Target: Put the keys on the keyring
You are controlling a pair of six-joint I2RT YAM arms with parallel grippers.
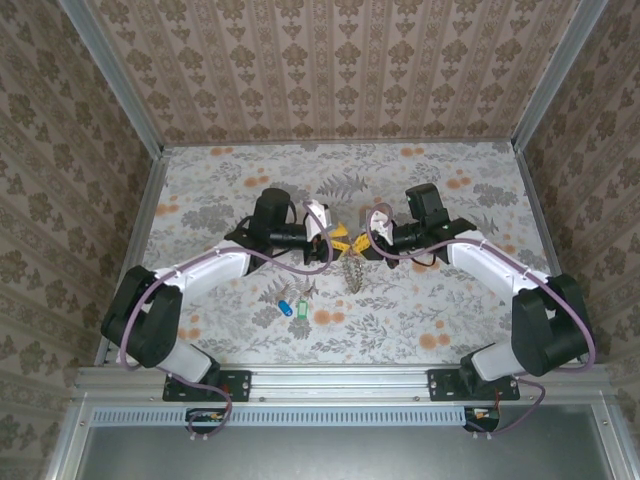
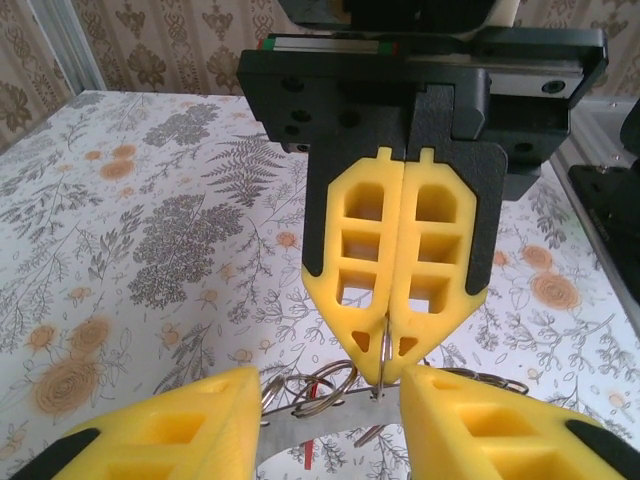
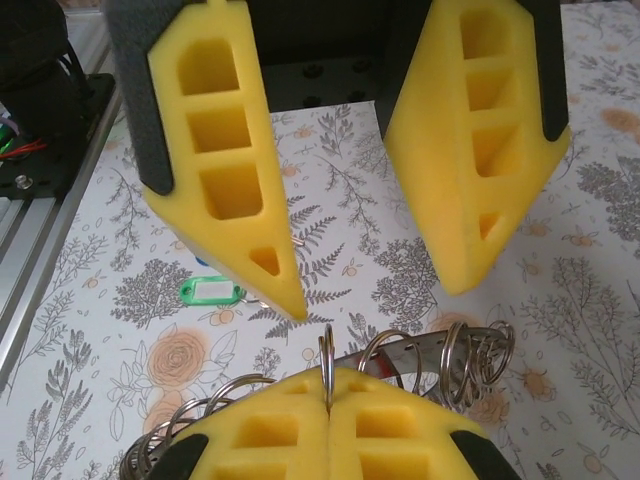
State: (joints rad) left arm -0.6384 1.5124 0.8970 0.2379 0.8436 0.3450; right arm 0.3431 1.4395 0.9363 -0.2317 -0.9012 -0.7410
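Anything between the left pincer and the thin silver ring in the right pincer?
Nothing visible. The thin silvery metal ring sticks edge-on from the shut right pincer; the open left pincer faces it across bare space. A bunch of similar metal rings hangs with it on the same metal band.

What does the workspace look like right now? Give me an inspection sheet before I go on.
Surface: floral-patterned table, flat, no spills seen.
Job's things: keyring stands edge-on, pinched in the right jaws; blue key and green key lie loose on the table.
Clutter: none seen; the other rings hang in one bunch with the keyring.
Grippers: left gripper jaws open, facing the keyring; right gripper jaws shut on it.
Cables: purple cables run along both arms, away from the keys.
Surroundings: patterned walls, metal frame rail.
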